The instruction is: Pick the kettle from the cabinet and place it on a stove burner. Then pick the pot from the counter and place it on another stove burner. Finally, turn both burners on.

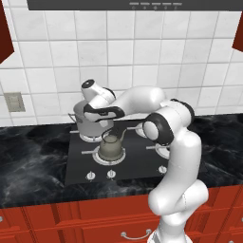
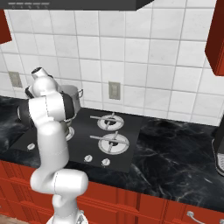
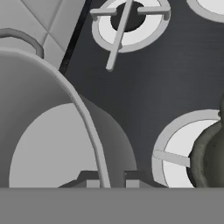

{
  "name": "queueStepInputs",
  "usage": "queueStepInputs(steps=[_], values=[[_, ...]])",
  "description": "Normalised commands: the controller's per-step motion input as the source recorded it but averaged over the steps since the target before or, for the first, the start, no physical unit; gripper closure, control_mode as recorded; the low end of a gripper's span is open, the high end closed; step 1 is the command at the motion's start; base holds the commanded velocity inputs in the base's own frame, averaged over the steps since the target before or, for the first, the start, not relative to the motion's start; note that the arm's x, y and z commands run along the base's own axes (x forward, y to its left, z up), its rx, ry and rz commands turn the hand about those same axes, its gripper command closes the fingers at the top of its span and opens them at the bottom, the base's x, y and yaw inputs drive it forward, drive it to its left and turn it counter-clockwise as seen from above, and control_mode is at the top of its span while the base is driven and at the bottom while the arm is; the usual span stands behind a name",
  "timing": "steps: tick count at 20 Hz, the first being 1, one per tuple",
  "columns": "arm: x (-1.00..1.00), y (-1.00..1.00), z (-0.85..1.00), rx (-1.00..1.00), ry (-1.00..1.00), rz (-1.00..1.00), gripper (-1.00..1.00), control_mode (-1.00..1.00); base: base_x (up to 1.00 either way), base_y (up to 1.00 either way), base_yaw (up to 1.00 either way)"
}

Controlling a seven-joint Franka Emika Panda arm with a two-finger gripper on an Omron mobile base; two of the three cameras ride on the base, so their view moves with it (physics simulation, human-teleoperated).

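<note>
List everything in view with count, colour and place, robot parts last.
kettle: 1, dull grey-green, on the front left burner.
pot: 1, grey metal, on the back left burner, behind the kettle.
cooktop: 1, black, four round burners with grey grates, set in the counter.
knobs: small, white, along the cooktop's front edge.
counter: 1, black marble with white veins.
wall outlets: 2, beige, on the white tiled wall.
drawers: red, silver handles, under the counter.
wall cabinets: red, at the upper corners.
range hood: 1, dark, top edge.
arm: 1, white, dark joints.
tool: 1, dark fingertips straddling the pot's rim.
</note>
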Motion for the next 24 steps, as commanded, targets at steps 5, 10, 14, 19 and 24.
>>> queueStepInputs(steps=[5, 10, 14, 19, 24], values=[[0.17, 0.1, -0.16, 0.0, 0.0, -0.04, 1.0, -1.0, 0.0, 0.0, 0.0], [0.15, 0.11, -0.19, 0.0, 0.0, -0.04, 1.0, -1.0, 0.0, 0.0, 0.0], [0.19, 0.11, -0.18, 0.0, 0.0, -0.03, 1.0, -1.0, 0.0, 0.0, 0.0], [0.13, 0.14, -0.18, 0.0, 0.0, -0.02, 1.0, -1.0, 0.0, 0.0, 0.0], [0.11, 0.21, -0.16, 0.0, 0.0, -0.01, -1.0, -1.0, 0.0, 0.0, 0.0]])
